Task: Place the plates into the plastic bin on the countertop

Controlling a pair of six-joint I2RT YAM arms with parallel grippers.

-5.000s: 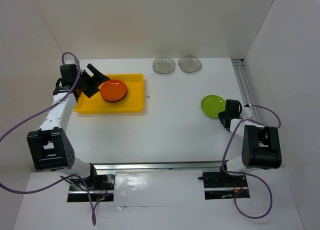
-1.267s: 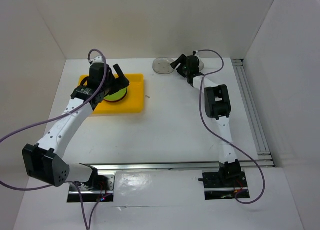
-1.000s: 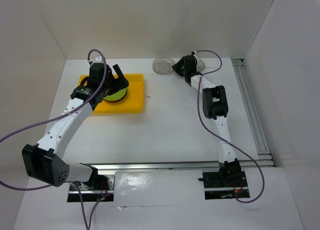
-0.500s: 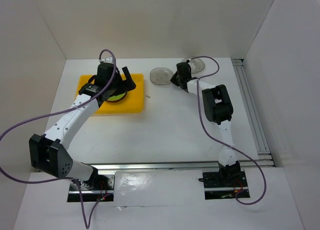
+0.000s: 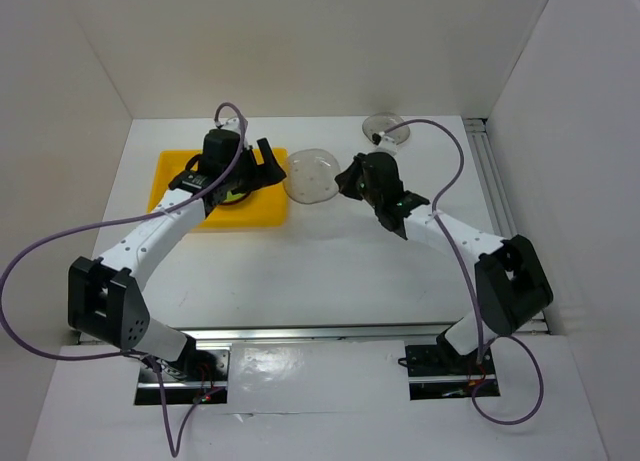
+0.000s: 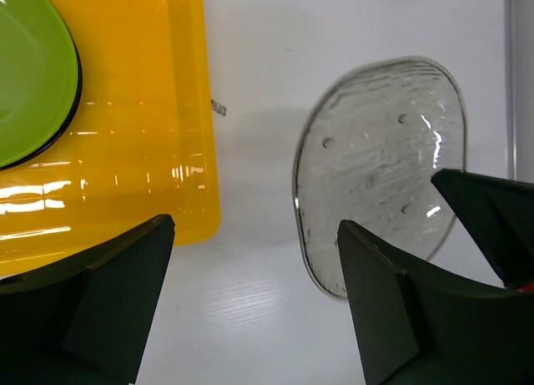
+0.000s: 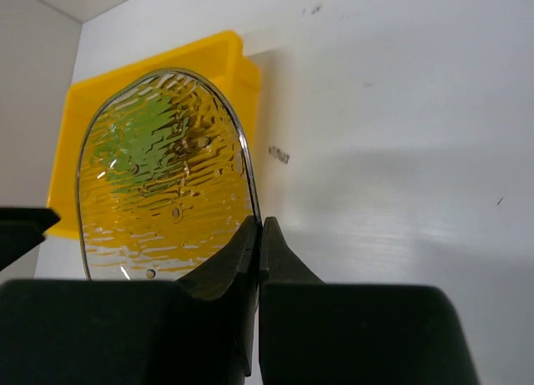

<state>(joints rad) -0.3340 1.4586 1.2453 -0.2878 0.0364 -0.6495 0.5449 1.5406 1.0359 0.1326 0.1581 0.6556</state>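
Observation:
My right gripper (image 5: 345, 178) is shut on the rim of a clear plate (image 5: 309, 174) and holds it in the air just right of the yellow bin (image 5: 270, 209); the same clear plate shows in the right wrist view (image 7: 163, 176) and the left wrist view (image 6: 380, 164). My left gripper (image 5: 262, 163) is open and empty over the bin's right end. A lime green plate (image 6: 29, 72) lies on top of a stack in the bin (image 6: 142, 143); a black rim shows beneath it. A second clear plate (image 5: 384, 129) lies at the back of the countertop (image 5: 330, 261).
White walls bound the countertop at the back and both sides. A metal rail (image 5: 495, 171) runs along the right edge and another (image 5: 330, 332) along the front. Purple cables loop from both arms.
My right gripper has lifted one clear plate from the back and carried it left and forward toward the bin. My left gripper has moved right to the bin's right end.

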